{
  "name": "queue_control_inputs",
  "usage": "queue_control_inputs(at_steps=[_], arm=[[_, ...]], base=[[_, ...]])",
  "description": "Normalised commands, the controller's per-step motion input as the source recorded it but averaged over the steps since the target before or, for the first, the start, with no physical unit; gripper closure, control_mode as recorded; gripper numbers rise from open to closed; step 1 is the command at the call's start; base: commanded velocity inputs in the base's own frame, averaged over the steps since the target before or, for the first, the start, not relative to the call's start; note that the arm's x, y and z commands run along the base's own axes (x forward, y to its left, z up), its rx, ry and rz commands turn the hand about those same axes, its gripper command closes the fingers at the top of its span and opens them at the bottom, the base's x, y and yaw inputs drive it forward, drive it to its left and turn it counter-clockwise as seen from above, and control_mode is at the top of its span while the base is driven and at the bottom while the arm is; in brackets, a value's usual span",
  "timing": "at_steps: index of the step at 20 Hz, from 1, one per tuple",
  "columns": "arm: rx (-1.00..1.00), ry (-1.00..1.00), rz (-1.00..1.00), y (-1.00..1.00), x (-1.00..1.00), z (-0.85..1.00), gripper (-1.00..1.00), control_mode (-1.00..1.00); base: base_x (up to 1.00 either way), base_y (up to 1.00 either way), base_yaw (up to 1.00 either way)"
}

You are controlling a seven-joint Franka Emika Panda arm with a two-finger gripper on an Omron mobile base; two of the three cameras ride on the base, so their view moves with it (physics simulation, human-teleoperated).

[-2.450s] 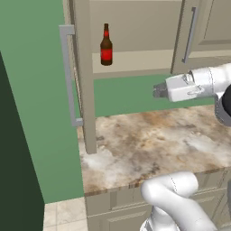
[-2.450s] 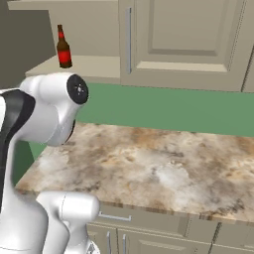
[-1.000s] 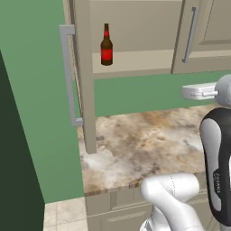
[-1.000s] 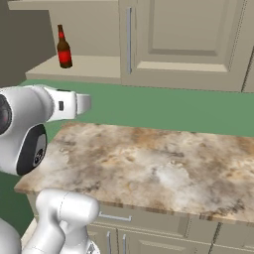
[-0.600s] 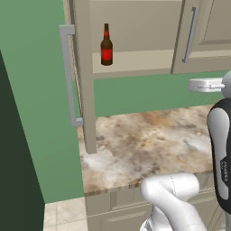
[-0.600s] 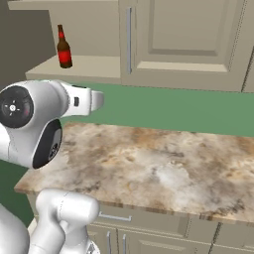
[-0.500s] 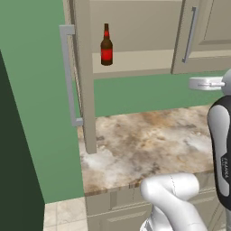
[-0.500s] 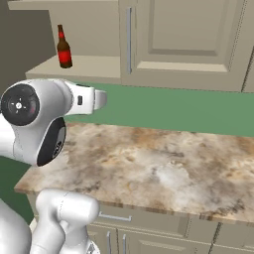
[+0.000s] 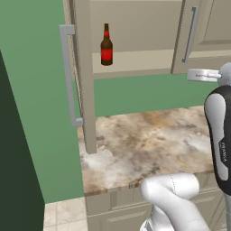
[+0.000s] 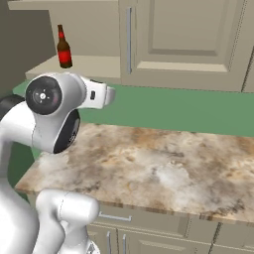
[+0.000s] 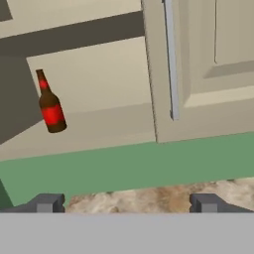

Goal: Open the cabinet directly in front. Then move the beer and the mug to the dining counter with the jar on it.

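Beer (image 9: 106, 45) on cabinet (image 9: 135, 63) shelf, above worktop (image 9: 149, 144)

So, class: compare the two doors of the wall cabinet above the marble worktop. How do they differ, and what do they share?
The left door is swung open, edge-on to the room; the right door is shut flat. Beside the left door the shelf and the beer are exposed; the right door hides whatever is behind it. Both are beige with long grey bar handles.

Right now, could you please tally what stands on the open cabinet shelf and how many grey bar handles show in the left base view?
Beer bottles on the cabinet shelf: 1
Grey bar handles: 2, one on the open door, one on the closed door
Total: 3
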Motion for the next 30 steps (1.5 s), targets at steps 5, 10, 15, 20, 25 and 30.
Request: queue_control_inputs(at_steps=[5,10,15,20,25,30], arm=[[0.06,0.00,0.00,-0.13,0.26,0.03,-1.00,-1.00],[0.07,0.00,0.00,-0.36,0.05,0.10,-1.00,-1.00],[0.04,0.06,-0.02,-0.30,0.14,0.06,-1.00,-1.00],[0.02,0.12,-0.01,-0.12,0.29,0.06,-1.00,-1.00],[0.04,0.06,0.00,-0.03,0.34,0.01,-1.00,-1.00],[0.08,0.00,0.00,-0.03,0.38,0.00,-1.00,-1.00]], base=[[0.00,0.00,0.00],[0.00,0.00,0.00],[0.00,0.00,0.00],[0.00,0.00,0.00],[0.00,0.00,0.00],[0.00,0.00,0.00]])
